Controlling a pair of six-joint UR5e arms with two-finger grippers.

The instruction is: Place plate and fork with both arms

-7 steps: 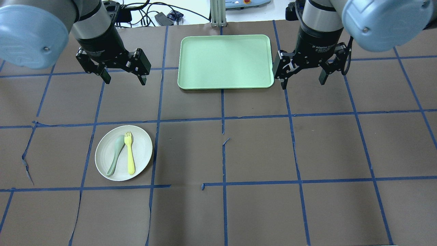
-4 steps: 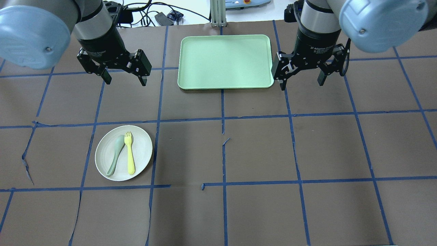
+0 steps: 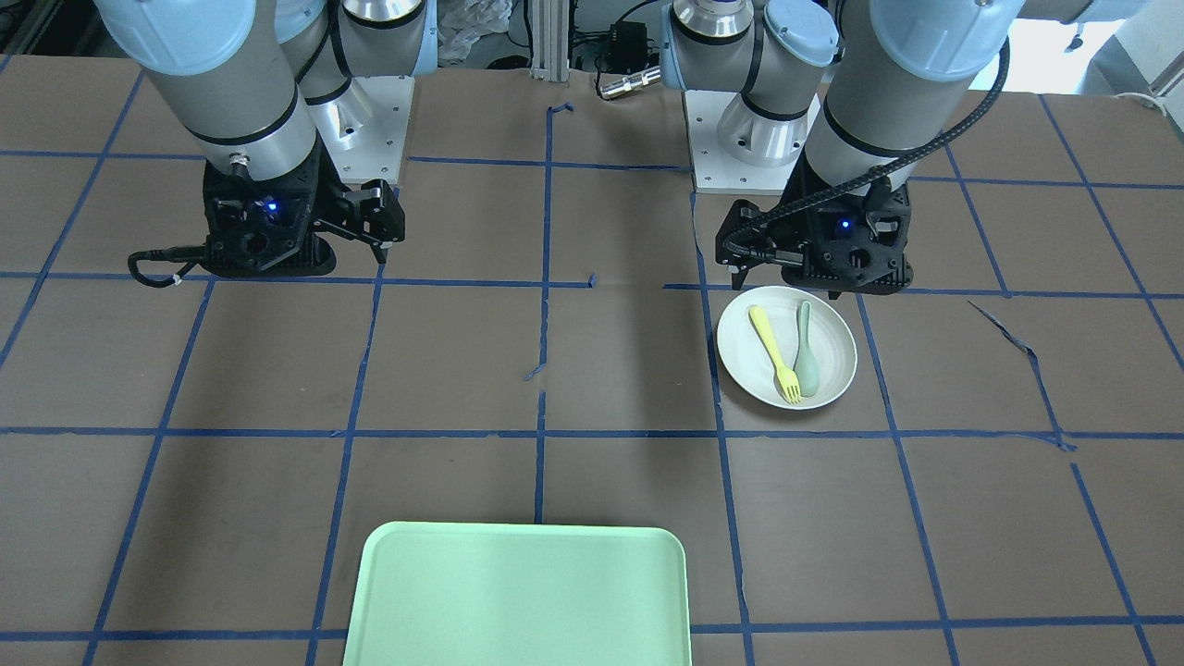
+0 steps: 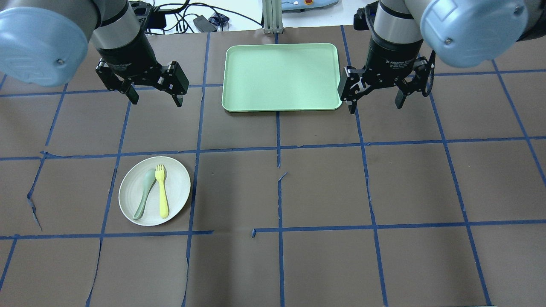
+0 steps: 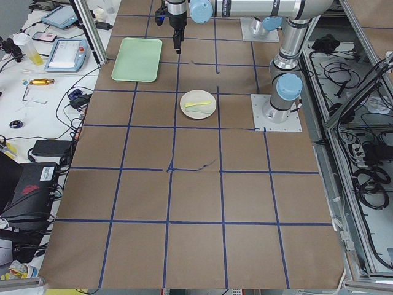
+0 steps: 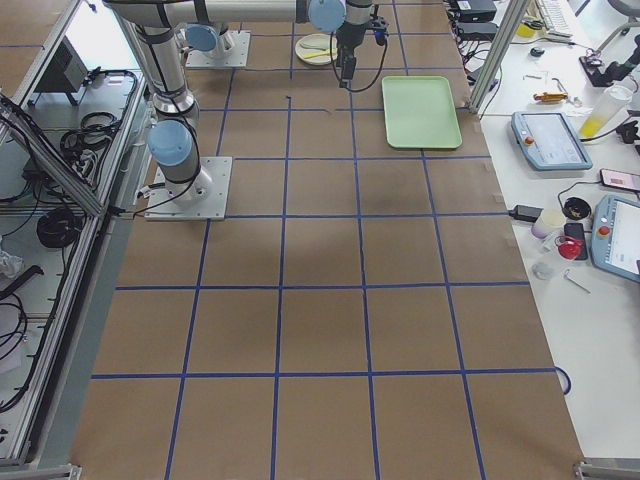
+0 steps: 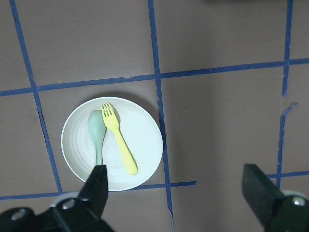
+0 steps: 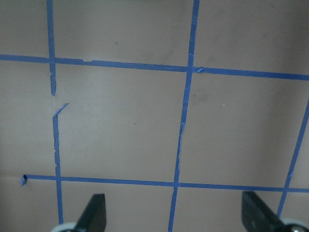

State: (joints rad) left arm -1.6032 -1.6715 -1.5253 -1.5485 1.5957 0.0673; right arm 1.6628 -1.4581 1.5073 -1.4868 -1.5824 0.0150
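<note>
The round off-white plate [image 4: 179, 187] lies on the table's left half, with the yellow fork [image 4: 162, 192] and a grey-green spoon [image 4: 144, 194] side by side on it. My left gripper [image 4: 157, 101] is open and empty, raised beyond the plate. Its wrist view shows the plate [image 7: 145, 140], the fork [image 7: 119, 140] and the spoon [image 7: 96, 133] below, between the open fingers [image 7: 96, 193]. My right gripper [image 4: 376, 106] is open and empty, raised beside the tray's right edge. Its wrist view shows only bare table.
A rectangular light-green tray [image 4: 281, 76] lies at the table's far middle between the two grippers, and it also shows in the front-facing view [image 3: 518, 592]. Brown paper with blue tape lines covers the table [image 4: 324, 187]. Cables and devices lie beyond the far edge.
My right arm and gripper have hardly moved. My left gripper has hardly moved. The plate, fork and spoon have not moved.
</note>
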